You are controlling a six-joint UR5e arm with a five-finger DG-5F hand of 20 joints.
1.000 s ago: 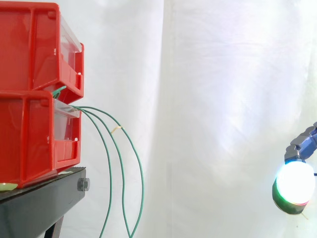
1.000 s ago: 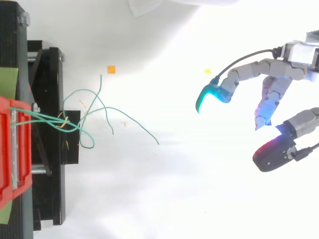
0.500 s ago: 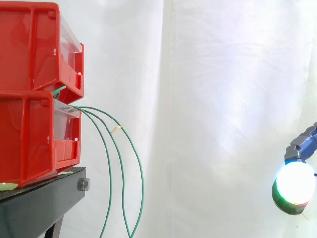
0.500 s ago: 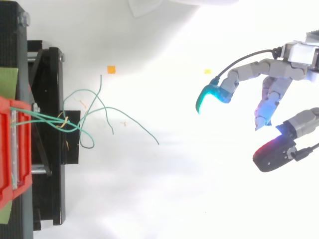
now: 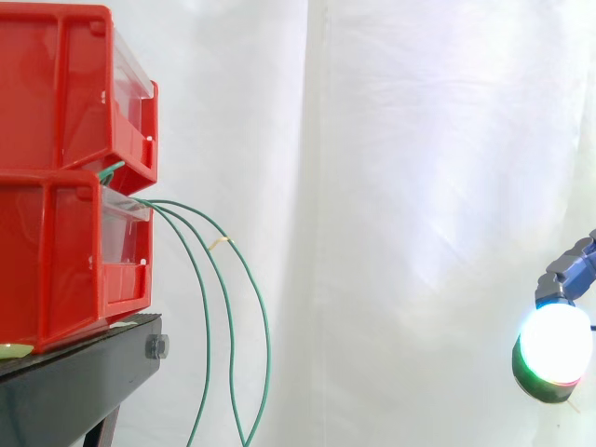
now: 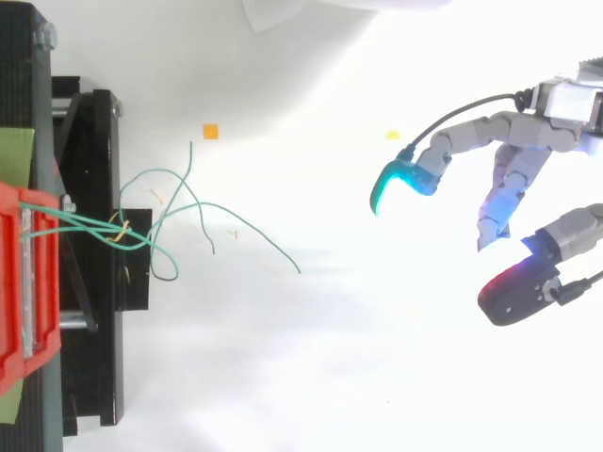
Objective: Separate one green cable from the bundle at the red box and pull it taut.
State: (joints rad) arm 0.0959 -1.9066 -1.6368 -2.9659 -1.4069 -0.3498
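The hand (image 6: 542,132) is hovering at the right, well apart from the green cables (image 5: 266,326). Its fingers (image 6: 471,137) are spreading loosely, released and grasping nothing. In the side view one glowing pad (image 5: 556,343) is showing low at the right edge, before the white curtain (image 5: 419,186). The cables are coming out of the lower bin (image 5: 56,251) of two stacked red ones sitting on the black stand (image 5: 84,382). They are drooping slack in long arcs past the stand's edge. From above, they are crossing together just beside the bin and then fanning out into loose free ends over the white surface (image 6: 330,377). A small orange marker (image 6: 210,132) is lying near one cable end.
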